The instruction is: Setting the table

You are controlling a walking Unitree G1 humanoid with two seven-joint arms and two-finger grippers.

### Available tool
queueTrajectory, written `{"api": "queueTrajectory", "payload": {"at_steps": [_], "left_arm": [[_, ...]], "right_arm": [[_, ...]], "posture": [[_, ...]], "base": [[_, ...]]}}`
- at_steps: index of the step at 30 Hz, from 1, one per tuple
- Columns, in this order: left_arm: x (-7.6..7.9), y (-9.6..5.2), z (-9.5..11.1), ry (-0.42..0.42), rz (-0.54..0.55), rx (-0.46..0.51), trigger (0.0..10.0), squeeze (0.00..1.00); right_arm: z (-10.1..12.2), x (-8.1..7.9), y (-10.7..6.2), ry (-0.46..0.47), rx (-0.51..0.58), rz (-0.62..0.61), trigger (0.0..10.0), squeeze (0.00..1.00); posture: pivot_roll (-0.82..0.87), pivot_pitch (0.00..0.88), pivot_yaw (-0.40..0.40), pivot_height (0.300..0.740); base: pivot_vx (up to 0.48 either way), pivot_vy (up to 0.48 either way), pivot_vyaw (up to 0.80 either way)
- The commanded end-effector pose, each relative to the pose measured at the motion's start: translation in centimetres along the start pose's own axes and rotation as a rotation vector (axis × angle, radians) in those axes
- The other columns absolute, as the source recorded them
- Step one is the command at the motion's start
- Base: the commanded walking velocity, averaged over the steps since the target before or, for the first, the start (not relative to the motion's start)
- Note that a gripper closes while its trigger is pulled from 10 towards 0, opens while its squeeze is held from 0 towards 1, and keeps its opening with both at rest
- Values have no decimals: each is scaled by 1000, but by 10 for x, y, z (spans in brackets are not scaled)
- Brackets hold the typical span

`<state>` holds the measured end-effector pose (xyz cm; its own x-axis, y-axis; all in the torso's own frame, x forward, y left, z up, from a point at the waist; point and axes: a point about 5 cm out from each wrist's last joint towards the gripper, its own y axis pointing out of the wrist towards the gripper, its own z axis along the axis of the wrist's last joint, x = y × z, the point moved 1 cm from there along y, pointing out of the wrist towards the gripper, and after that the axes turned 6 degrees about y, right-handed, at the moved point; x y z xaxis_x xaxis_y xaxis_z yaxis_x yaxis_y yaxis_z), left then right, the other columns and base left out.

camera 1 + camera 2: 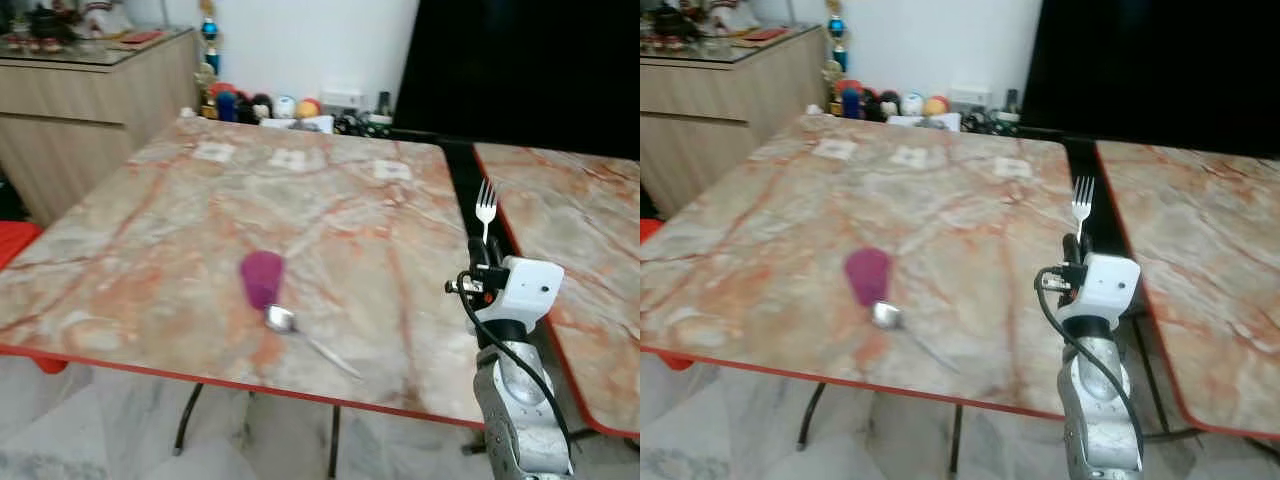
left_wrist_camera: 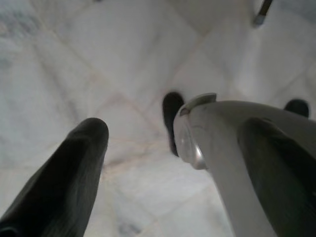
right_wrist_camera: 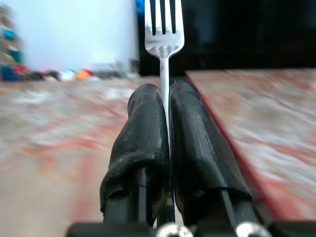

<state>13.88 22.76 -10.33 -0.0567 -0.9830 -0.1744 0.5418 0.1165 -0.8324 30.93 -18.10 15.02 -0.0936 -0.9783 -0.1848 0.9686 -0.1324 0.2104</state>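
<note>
— Marble-patterned table [image 1: 330, 230] with a red edge, part laid: how far along is the setting?

— A purple cup [image 1: 262, 277] lies near the front edge, a spoon [image 1: 281, 319] touching it, handle running toward the rim. No plate is in view. By that showing, the job looks early.

— And the fork [image 1: 486, 207]?

— Nearly level, tines forward, above the table's right edge. The right gripper [image 3: 165, 101] has both black fingers [image 3: 143, 128] pressed tight on its handle.

— The other arm?

— The left gripper [image 2: 148, 133], fingers spread, holds nothing above the pale floor [image 2: 74, 64].
</note>
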Motion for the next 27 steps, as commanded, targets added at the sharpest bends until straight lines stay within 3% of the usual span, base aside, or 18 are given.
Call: {"api": "queueTrajectory", "payload": {"at_steps": [1,27], "left_arm": [[7,-2,-11,-1,-29,-42,10000,0],[7,-2,-10,-2,-34,-42,10000,0]], "right_arm": [[5,1,3,3,22,-11,10000,0],[9,3,7,-5,28,-23,10000,0]], "posture": [[-1,53,-29,740],[-13,77,-29,740]], "base": [[0,-390,0],[0,-389,0]]}}
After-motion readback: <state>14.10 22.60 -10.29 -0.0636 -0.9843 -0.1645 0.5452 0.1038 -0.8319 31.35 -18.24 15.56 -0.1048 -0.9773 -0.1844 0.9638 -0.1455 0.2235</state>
